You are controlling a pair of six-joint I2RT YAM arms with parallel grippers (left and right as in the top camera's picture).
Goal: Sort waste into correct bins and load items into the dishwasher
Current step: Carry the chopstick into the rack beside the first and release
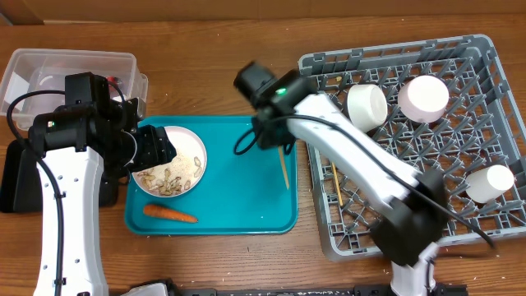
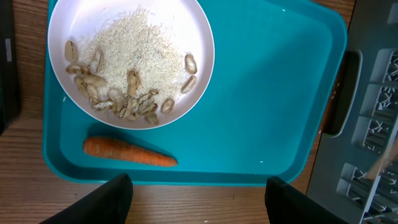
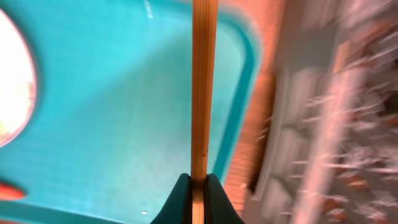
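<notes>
My right gripper [image 3: 198, 183] is shut on a light wooden chopstick [image 3: 203, 81], which runs straight out from the fingertips over the teal tray [image 3: 112, 106]. From overhead, that gripper [image 1: 279, 144] is over the tray's right part with the chopstick [image 1: 284, 171] pointing toward the front. A second chopstick [image 1: 336, 185] lies in the grey dishwasher rack [image 1: 460, 234]. My left gripper [image 2: 199, 199] is open and holds nothing. It hangs by a white plate [image 2: 199, 37] of beige food scraps [image 2: 124, 93]. An orange carrot [image 2: 129, 152] lies on the tray below the plate.
The clear tub [image 1: 66, 70] stands at the back left. The black tray [image 1: 12, 177] is partly hidden under my left arm. Three white cups [image 1: 366, 104] [image 1: 424, 96] [image 1: 490, 181] sit in the rack. The right wrist view is motion-blurred on the rack side.
</notes>
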